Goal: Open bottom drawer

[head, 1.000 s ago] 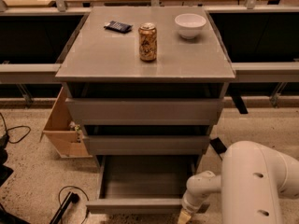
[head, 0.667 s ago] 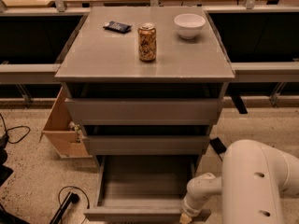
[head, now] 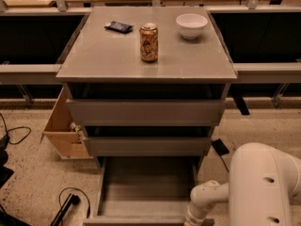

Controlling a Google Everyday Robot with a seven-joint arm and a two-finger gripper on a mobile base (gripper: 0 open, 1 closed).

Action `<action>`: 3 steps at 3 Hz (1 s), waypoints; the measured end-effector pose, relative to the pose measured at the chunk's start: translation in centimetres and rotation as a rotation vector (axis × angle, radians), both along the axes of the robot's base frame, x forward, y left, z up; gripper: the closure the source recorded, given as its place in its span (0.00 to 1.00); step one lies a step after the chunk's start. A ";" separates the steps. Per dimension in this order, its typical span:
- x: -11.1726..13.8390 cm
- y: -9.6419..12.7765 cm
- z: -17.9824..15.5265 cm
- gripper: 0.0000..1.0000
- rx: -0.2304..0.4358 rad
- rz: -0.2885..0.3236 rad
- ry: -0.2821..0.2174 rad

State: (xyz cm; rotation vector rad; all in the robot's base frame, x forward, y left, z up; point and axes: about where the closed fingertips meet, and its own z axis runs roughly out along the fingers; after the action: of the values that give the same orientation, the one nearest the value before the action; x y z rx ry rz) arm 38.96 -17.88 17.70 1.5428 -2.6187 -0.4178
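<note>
The grey cabinet [head: 146, 60] has three drawers. The bottom drawer [head: 146, 187] is pulled far out toward me, showing its plain grey inside; its flat front [head: 136, 220] runs along the lower edge of the view. The two taller drawer fronts above it [head: 146, 112] [head: 146, 146] are pushed in. My white arm [head: 263, 187] comes in from the lower right. The gripper [head: 194, 220] is at the right end of the bottom drawer's front, mostly cut off by the view's lower edge.
On the cabinet top stand a drink can [head: 149, 42], a white bowl [head: 191, 25] and a dark packet [head: 118, 27]. A light wooden box [head: 63, 126] sits on the floor at the cabinet's left. Black cables [head: 66, 206] lie on the floor at lower left.
The bottom drawer has slid further out toward me, and the arm's wrist has drawn back with it toward the view's lower edge.
</note>
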 end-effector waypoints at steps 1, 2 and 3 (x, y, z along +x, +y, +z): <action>0.2 0.0 0.0 1.00 0.000 0.000 0.000; -0.8 -0.2 0.0 1.00 0.002 -0.015 0.019; -0.9 0.0 0.2 1.00 0.015 -0.057 0.022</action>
State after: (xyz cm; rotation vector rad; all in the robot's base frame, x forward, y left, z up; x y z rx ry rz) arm 38.02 -17.90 17.94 1.4626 -2.6536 -0.4568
